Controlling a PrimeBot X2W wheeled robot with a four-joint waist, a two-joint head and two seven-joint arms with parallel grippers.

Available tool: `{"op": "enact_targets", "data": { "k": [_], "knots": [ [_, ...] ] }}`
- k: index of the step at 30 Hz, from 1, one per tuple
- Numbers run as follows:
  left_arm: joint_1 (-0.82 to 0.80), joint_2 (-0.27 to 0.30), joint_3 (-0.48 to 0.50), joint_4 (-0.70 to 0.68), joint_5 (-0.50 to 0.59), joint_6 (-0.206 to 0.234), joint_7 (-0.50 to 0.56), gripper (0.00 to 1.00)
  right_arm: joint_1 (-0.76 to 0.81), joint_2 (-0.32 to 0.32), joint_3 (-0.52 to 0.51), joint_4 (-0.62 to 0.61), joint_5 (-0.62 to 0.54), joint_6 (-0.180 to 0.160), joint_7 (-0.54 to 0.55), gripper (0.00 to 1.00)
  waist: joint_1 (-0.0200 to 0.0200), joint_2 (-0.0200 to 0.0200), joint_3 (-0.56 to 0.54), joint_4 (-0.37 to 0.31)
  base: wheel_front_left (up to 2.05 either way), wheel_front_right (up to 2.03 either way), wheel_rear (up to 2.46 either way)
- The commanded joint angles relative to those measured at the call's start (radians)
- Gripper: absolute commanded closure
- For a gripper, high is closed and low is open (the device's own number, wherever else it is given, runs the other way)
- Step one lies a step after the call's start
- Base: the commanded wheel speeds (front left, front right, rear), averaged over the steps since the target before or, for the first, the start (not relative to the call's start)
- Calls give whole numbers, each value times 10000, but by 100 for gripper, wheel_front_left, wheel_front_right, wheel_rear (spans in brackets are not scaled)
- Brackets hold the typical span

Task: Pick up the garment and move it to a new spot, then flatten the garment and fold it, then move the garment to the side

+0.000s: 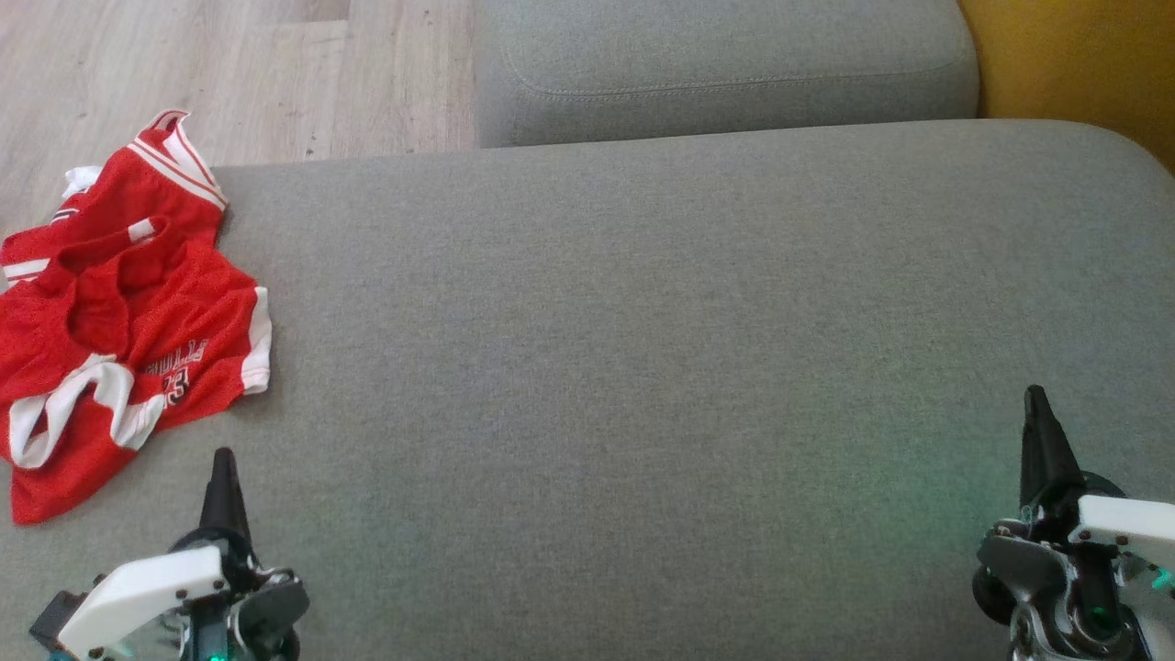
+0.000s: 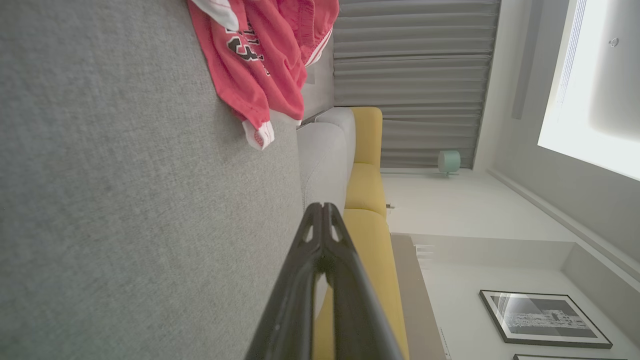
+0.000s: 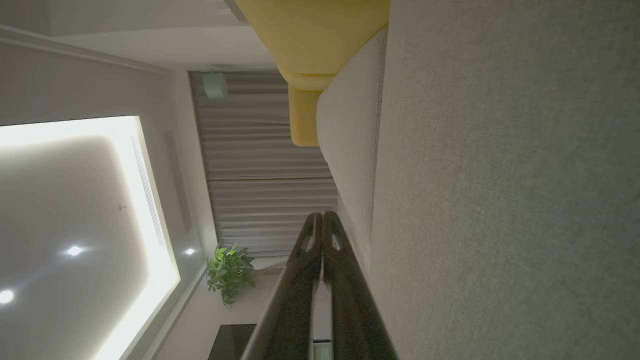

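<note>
Two end effectors are sitting closed, fingers pressed together and gripping nothing: the left end effector (image 1: 223, 456) and the right end effector (image 1: 1035, 395), both low over the grey cushion (image 1: 643, 367). The garment (image 1: 119, 321), a red jersey with white trim, is lying crumpled just ahead of the left end effector and to its left, near but not touching it; it is lying well apart from the right end effector, far off to that one's left. I am judging it light, soft and limp, a mesh-like knit that is likely draping and stretching rather than holding any shape; it is looking neither fragile nor slippery, though a pinch on one layer is likely dragging the other folds along. The white-banded hem corner nearest the left end effector is looking like the best hold, or a thick bunched fold behind it; the banding is giving the fingers more to bite. No container is holding the garment; it is lying loose on the cushion, its far part seeming to reach the cushion's edge.
</note>
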Motion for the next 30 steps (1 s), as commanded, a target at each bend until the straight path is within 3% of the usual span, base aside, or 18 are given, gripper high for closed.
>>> {"op": "enact_targets", "data": {
  "k": [1, 6, 7, 11, 22, 30],
  "knots": [
    [-492, 43, 350, -290, 8, -65, 30, 100, -488, -70, 209, -378, 72, -7, 56, 100, 0, -1, 0, 0, 0, 0, 0],
    [-492, 43, 350, -290, 8, -65, 30, 100, -488, -70, 209, -378, 72, -7, 56, 100, 0, -1, 0, 0, 0, 0, 0],
    [0, 0, 0, 2, 0, 0, 0, 0, 1, 0, 2, 10, 0, 0, -2, 0, 0, -1, 0, 0, 0, 0, 0],
    [297, -9, -98, 505, 2, 11, -12, 0, 336, 23, 34, 557, -2, 0, -10, 0, 0, -1, -2, 0, 0, 0, 0],
    [535, -4, -229, 175, 276, 25, -368, 0, 454, 14, 355, 395, -326, -1, -364, 0, 0, -1, -107, 7, 0, 0, 0],
    [652, -1, -352, -250, 1195, 261, -636, 0, 540, 7, 416, 119, -1467, -1, -630, 0, 0, -1, -174, 74, 0, 0, 0]
  ]
}}
